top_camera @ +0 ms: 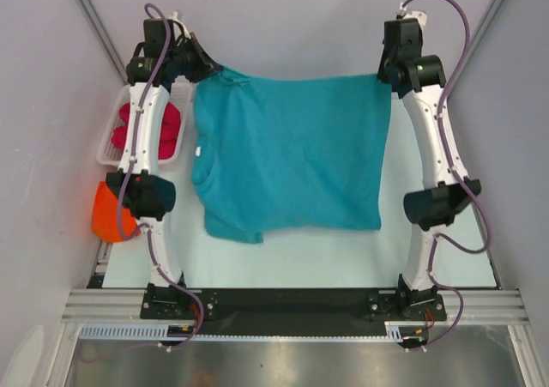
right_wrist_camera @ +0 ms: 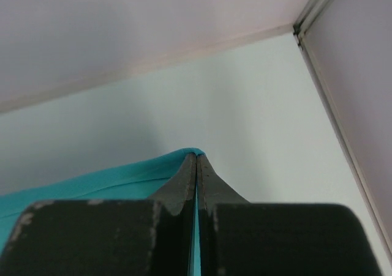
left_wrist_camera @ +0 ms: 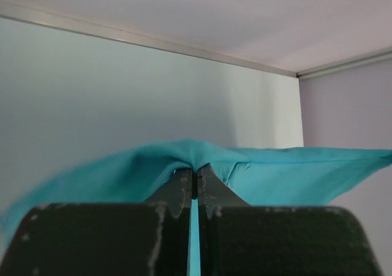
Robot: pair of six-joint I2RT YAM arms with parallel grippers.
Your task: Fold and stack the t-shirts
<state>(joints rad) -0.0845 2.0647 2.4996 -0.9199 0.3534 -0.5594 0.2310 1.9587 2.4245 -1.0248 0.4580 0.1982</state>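
Top, left-wrist and right-wrist views. The teal-blue t-shirt [top_camera: 292, 155] is held up over the middle of the pale counter [top_camera: 283, 254], with its far edge pinched at both corners. The left jaws are closed tight on the far-left corner and the right jaws are closed tight on the far-right corner. In each wrist view only a thin sliver of teal cloth shows between the pressed fingers.

From above it is hard to tell whether any of the shirt still touches the counter. Its near-left part is bunched and uneven.

The crimson-pink t-shirt [top_camera: 171, 125] lies crumpled in the white lattice basket [top_camera: 107, 151] at the counter's left edge, and the left arm [top_camera: 146, 138] covers most of it. The orange t-shirt [top_camera: 107, 215] sits just nearer than the basket at the same edge. The arm's dark elbow housing cuts it off, so its shape cannot be made out.

The right arm [top_camera: 437, 147] runs along the counter's right side. Plain pale lilac walls [top_camera: 274, 9] enclose the counter on three sides, with metal strips at the corners. A ribbed aluminium rail [top_camera: 292, 305] crosses the near edge and carries both arm bases.
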